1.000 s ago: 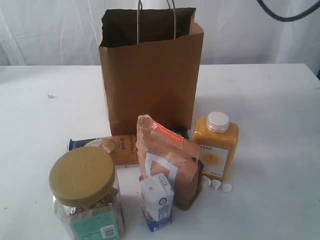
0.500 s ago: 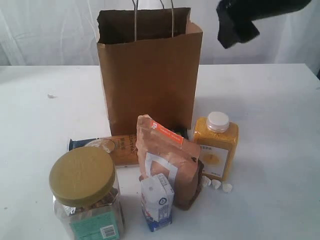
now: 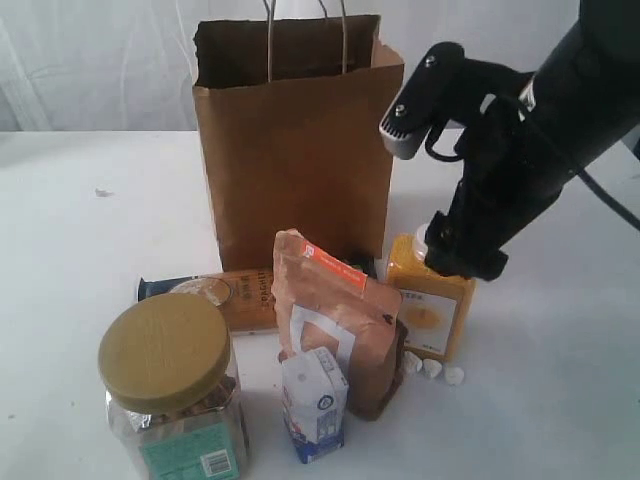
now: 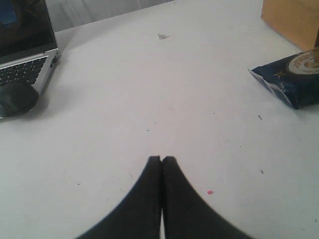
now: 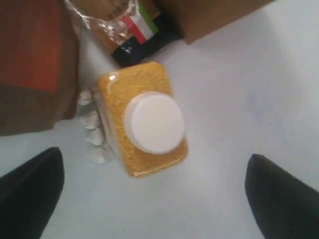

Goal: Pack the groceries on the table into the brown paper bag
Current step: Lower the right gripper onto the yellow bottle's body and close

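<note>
The brown paper bag [image 3: 295, 140] stands upright and open at the back of the table [image 3: 80, 230]. In front of it are the groceries: a jar with an olive lid [image 3: 165, 352], a small white-blue carton [image 3: 314, 403], a brown orange-labelled pouch [image 3: 340, 320], a spaghetti packet [image 3: 215, 292] and a yellow white-capped bottle [image 3: 432, 310]. My right gripper [image 3: 465, 255] hangs open just above the bottle [image 5: 144, 122], its fingers [image 5: 35, 189] wide on either side and holding nothing. Over bare table, my left gripper [image 4: 162, 159] is shut and empty, well away from the packet's blue end [image 4: 291, 79].
Small white lumps [image 3: 432, 368] lie on the table by the bottle's base. In the left wrist view a laptop [image 4: 25, 55] and a dark mouse [image 4: 15, 97] sit at the table's edge. The bag's corner [image 4: 294, 20] stands beside the packet.
My right arm has come down from the upper right to just above the yellow bottle, now covering its cap in the exterior view. The groceries have not moved.
</note>
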Available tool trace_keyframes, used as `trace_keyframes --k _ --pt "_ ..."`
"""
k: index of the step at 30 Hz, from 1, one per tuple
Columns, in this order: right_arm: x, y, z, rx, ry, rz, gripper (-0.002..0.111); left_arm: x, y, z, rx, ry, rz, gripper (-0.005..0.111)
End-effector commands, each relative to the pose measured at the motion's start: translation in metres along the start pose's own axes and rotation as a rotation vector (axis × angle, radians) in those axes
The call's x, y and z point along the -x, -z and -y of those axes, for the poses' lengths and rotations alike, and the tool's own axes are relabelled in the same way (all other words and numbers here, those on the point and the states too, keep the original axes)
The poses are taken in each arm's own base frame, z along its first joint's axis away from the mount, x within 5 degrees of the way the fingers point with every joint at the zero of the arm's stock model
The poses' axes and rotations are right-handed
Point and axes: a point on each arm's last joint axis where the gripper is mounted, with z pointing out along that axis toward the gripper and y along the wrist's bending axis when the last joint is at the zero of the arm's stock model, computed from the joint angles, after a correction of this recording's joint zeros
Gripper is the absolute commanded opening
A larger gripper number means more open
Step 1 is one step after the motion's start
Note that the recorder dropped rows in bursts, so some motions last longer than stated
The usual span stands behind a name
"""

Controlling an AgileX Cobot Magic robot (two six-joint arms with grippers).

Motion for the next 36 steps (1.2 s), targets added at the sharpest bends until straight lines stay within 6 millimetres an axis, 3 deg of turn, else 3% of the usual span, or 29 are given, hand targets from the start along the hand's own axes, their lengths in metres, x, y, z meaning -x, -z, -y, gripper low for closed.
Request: trace_keyframes --k 1,6,20,31,36 --pt "-0.001 -0.011 -0.007 0.037 0.063 0.069 0.091 -0.001 0.0 0.0 0.002 0.003 0.003 0.0" --pt "-0.002 -0.025 -0.002 -0.077 0.025 0.13 0.09 -0.001 0.0 0.0 0.002 0.003 0.003 0.0" --pt "-0.004 -0.086 -0.008 0.011 -0.01 0.01 0.086 -0.001 0.0 0.0 0.002 0.003 0.003 0.0" --pt "-0.002 -0.097 -0.007 0.006 -0.076 0.023 0.086 -0.001 0.0 0.0 0.002 0.003 0.003 0.0" --pt "-0.001 -0.097 -0.007 0.002 -0.107 0.032 0.073 -0.001 0.0 0.0 0.002 0.003 0.003 0.0"
